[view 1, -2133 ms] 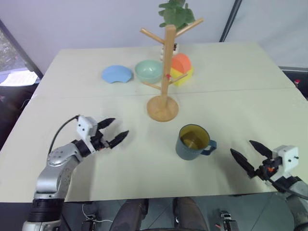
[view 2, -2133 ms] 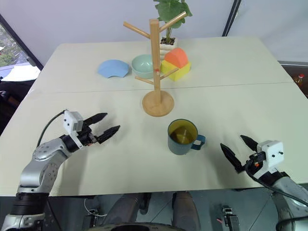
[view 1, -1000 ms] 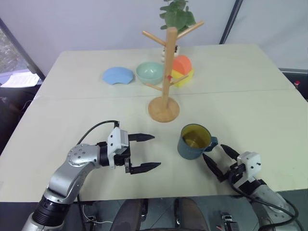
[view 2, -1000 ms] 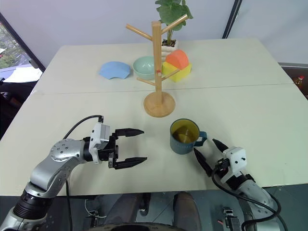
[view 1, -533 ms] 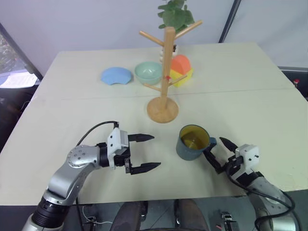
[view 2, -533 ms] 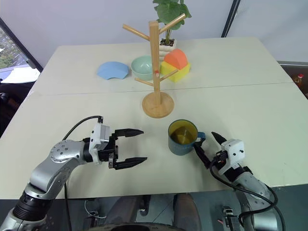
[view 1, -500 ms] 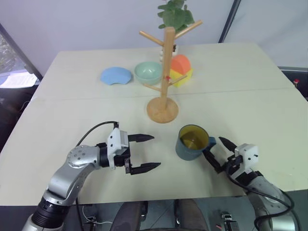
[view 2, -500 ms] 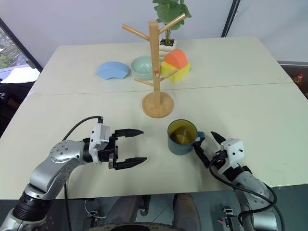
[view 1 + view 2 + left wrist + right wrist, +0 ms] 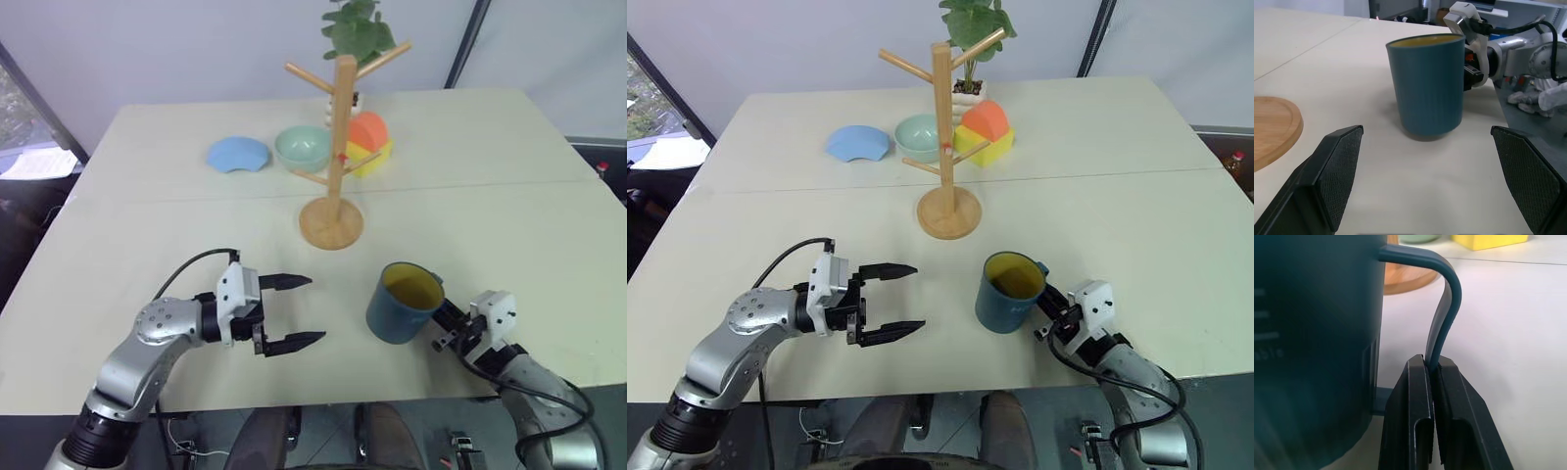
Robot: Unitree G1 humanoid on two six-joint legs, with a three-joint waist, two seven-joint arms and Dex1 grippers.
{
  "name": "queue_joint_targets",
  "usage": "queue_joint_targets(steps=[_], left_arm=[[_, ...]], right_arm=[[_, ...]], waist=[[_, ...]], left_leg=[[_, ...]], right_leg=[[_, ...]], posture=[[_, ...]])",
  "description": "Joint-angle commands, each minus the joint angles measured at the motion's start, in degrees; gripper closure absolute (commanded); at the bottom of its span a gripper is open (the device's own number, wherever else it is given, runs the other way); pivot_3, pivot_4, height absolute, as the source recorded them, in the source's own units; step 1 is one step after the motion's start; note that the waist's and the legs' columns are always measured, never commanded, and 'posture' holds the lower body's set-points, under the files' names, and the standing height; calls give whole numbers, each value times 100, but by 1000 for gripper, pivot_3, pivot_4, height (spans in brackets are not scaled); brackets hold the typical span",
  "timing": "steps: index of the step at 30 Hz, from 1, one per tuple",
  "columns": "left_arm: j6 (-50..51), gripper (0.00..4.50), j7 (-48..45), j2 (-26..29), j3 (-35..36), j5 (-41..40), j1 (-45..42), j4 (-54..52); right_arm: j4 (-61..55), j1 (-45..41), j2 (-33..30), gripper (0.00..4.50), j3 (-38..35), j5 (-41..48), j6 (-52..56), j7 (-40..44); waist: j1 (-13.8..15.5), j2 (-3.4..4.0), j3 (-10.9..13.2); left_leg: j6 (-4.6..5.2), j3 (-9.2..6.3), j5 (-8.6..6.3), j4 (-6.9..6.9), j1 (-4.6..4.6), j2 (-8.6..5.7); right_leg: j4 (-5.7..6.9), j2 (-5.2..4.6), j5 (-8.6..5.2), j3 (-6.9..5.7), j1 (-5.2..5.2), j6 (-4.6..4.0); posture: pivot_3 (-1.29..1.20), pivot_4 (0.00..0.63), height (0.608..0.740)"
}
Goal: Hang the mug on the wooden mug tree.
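The dark blue-teal mug (image 9: pixel 403 305) with a yellow inside is near the table's front edge, tilted a little. My right gripper (image 9: pixel 443 322) is shut on its loop handle (image 9: pixel 1446 313), the thin handle strip pinched between both fingers (image 9: pixel 1410 401). My left gripper (image 9: pixel 314 309) stands open and level to the mug's left, pointing at it with a gap between them; the mug (image 9: pixel 1426 85) sits beyond its fingertips. The wooden mug tree (image 9: pixel 342 137) stands upright on its round base (image 9: pixel 331 223), farther back than the mug, all pegs bare.
Behind the tree lie a pale green bowl (image 9: pixel 302 145), a blue plate piece (image 9: pixel 238 153), an orange and yellow block (image 9: pixel 369 141) and a potted plant (image 9: pixel 358 27). The table's front edge (image 9: pixel 323 399) runs just below both grippers.
My right gripper has shut on the mug's handle. The mug has shifted slightly toward the front edge and tilted. The left arm has moved toward the mug.
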Motion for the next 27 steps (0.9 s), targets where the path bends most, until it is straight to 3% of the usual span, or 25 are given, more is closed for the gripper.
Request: queue_joint_targets(steps=[1,7,11,19,27], left_arm=[[-186,0,65,42,238,30,-1,-2],[-502,0,214,28,564,187,-272,502],[-674,0,306,27,755,275,-466,759],[-773,0,509,50,1146,247,-739,946],[-689,0,650,32,1303,178,-777,829]], right_arm=[[-916,-470,-595,4488,167,-278,302,139],[-1870,-2264,-1931,4488,526,-962,1421,253],[-1928,-3506,-2344,4488,908,-1108,2065,418],[-1502,-5285,-2179,4488,1767,-1782,3059,266],[-1292,-5863,-1918,4488,2052,-2120,3418,221]], waist=[[-20,0,1],[11,-10,8],[22,-31,18],[0,-54,32],[4,-54,33]], left_leg=[[0,1,0,1,-1,0],[1,0,1,4,-2,3],[0,-6,1,9,-5,3],[20,-4,6,15,-45,-8],[19,-5,7,24,-41,-7]], right_leg=[[0,0,0,1,2,0],[10,0,3,-10,3,-3],[-4,-3,3,-25,-2,-4],[-5,-5,15,-24,-16,17],[4,-1,19,-24,-14,23]], posture=[[0,150,740],[0,150,740],[0,150,740],[0,150,740],[0,150,740]])
